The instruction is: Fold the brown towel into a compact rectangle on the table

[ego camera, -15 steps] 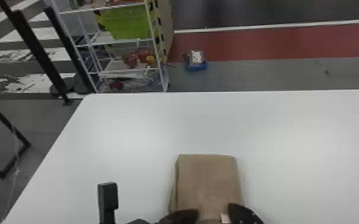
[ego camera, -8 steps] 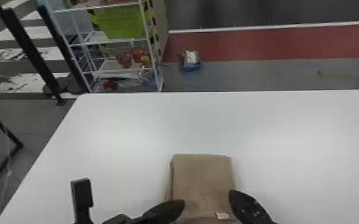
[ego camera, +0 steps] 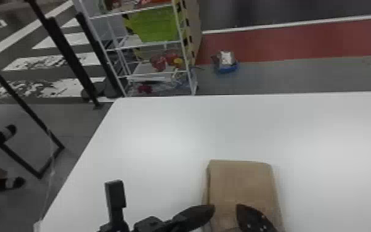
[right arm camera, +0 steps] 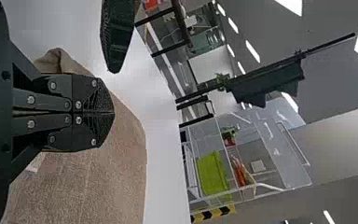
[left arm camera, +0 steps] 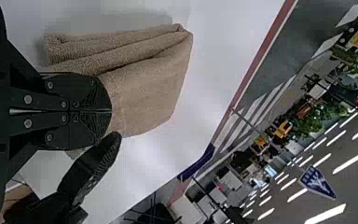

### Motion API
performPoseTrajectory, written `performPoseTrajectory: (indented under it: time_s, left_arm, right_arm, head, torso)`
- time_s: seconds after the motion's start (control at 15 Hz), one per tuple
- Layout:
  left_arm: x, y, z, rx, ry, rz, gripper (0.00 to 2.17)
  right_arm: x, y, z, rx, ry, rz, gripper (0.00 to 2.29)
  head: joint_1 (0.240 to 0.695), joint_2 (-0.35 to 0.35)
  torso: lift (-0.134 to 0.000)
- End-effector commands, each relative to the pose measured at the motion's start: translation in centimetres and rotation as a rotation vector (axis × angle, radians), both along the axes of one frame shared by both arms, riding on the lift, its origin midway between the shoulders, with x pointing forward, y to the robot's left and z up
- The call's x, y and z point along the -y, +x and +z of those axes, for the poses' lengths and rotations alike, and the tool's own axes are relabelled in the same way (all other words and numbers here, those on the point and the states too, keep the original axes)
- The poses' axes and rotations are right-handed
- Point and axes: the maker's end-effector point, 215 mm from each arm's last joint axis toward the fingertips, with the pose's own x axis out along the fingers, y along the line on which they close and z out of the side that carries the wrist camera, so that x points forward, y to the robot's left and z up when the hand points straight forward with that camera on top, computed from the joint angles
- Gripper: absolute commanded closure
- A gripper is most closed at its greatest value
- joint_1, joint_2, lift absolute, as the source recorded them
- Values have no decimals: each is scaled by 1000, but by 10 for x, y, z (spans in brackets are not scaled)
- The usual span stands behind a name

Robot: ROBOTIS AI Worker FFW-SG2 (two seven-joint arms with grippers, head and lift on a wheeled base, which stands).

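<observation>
Jaws drawn together, with no cloth visible between them, the robot's left gripper (left arm camera: pixel 110 111) and right gripper (right arm camera: pixel 113 112) point inward over the near part of the brown towel (ego camera: pixel 242 182), which lies as a layered bundle on the white table (ego camera: pixel 163 132). The bundle sits toward the robot's side, presumably to keep it within easy reach from left and right. Closed jaws suit pressing or smoothing better than pinching, and the pairing, one toward each long side, would let the robot square the stack evenly. Whether either bears down on the cloth, an onlooker cannot tell. Layers gape slightly along one edge, a likely reason for final tidying; the rectangle looks nearly complete.
</observation>
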Motion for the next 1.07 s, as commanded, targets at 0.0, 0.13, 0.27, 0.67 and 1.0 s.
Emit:
performPoseTrajectory:
  time_s: [0.0,0.13,0.27,0.67,1.0]
  left_arm:
    - [-1,1,1,1,-4,6,1656]
    - [-1,1,1,-1,-5,4,1656]
    - [3,1,2,1,-10,-2,1656]
    - [3,2,9,14,-21,-2,1656]
    - [-6,5,21,39,-25,15,1656]
  right_arm:
    - [-9,-8,-12,-13,-11,17,1865]
    - [-17,-14,-20,-29,-20,28,1865]
    - [-21,-19,-27,-38,-28,33,1862]
    - [-17,-20,-17,-5,-13,11,1858]
    - [35,3,69,195,33,-97,218]
  head:
    - [695,332]
    - [695,348]
    - [695,350]
    - [695,350]
    - [695,342]
  torso:
    - [-123]
    - [-123]
    - [-123]
    - [-123]
    - [-123]
